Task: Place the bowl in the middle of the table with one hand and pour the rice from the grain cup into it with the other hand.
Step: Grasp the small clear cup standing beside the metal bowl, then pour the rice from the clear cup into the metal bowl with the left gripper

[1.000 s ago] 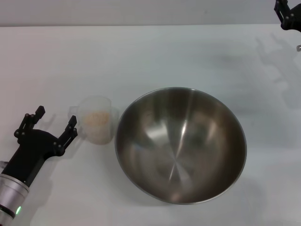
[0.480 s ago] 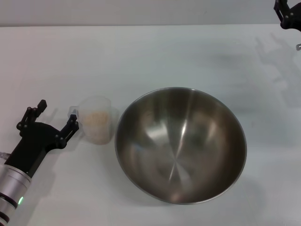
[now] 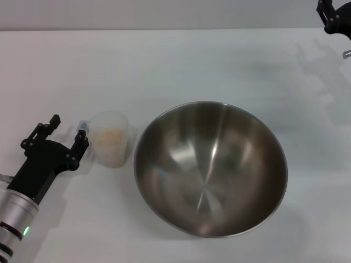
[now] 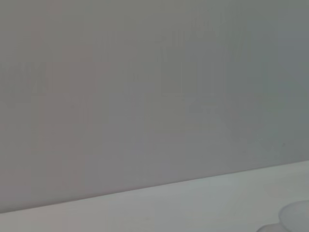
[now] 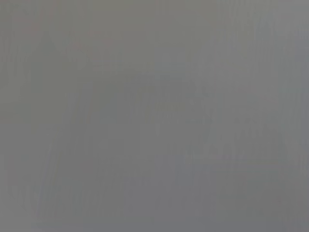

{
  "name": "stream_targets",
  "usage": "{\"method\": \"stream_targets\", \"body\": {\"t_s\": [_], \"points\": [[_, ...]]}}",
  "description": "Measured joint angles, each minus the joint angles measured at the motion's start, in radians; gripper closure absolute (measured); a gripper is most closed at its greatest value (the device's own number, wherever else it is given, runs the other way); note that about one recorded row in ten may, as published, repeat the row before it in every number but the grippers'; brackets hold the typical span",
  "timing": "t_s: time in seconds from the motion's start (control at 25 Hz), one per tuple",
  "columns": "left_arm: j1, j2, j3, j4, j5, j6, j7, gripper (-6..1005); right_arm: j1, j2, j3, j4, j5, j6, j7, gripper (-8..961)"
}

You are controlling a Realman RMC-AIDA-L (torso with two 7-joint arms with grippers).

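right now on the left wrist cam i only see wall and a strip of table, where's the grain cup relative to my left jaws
Observer: The grain cup stands upright just past the left gripper. The jaws are open and the cup is not between them.
Operator: any rice in it
Observer: Yes, rice shows inside the cup, none poured yet.
Operator: and the bowl, is it placed
Observer: The bowl sits empty on the table, close beside the cup, with the right gripper well clear of it at the far right corner.
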Motion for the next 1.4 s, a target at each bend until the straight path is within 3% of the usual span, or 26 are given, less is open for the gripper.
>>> {"method": "stream_targets", "body": {"t_s": [0.24, 0.44, 0.68, 1.04, 1.12, 1.28, 1.32, 1.4], "points": [[-0.007, -0.003, 0.008, -0.007, 0.005, -0.01, 0.0, 426, -0.001, 0.001, 0.0, 0.001, -0.001, 0.0, 0.0, 500], [-0.013, -0.004, 0.01, -0.014, 0.005, -0.023, 0.0, 699, -0.005, 0.001, 0.0, 0.001, -0.001, 0.002, -0.001, 501], [-0.009, -0.003, 0.008, -0.032, 0.001, -0.026, -0.004, 894, -0.008, 0.001, 0.0, 0.001, -0.002, 0.004, -0.001, 500], [-0.02, -0.004, -0.024, -0.052, -0.001, 0.008, 0.039, 975, -0.011, 0.001, 0.0, 0.001, -0.003, 0.005, -0.001, 500], [-0.031, -0.005, -0.033, -0.068, -0.001, 0.08, 0.177, 974, -0.012, 0.001, 0.0, 0.001, -0.002, 0.005, -0.001, 500], [-0.037, -0.005, -0.032, -0.071, 0.002, 0.137, 0.278, 972, -0.012, 0.002, 0.0, 0.001, 0.001, 0.004, -0.013, 501], [-0.054, -0.005, -0.018, -0.07, 0.012, 0.235, 0.45, 971, -0.012, 0.002, 0.002, -0.001, 0.002, 0.002, -0.026, 501], [-0.066, -0.003, -0.003, -0.065, 0.038, 0.307, 0.567, 970, -0.012, 0.003, 0.005, -0.002, 0.002, 0.001, -0.032, 501]]}}
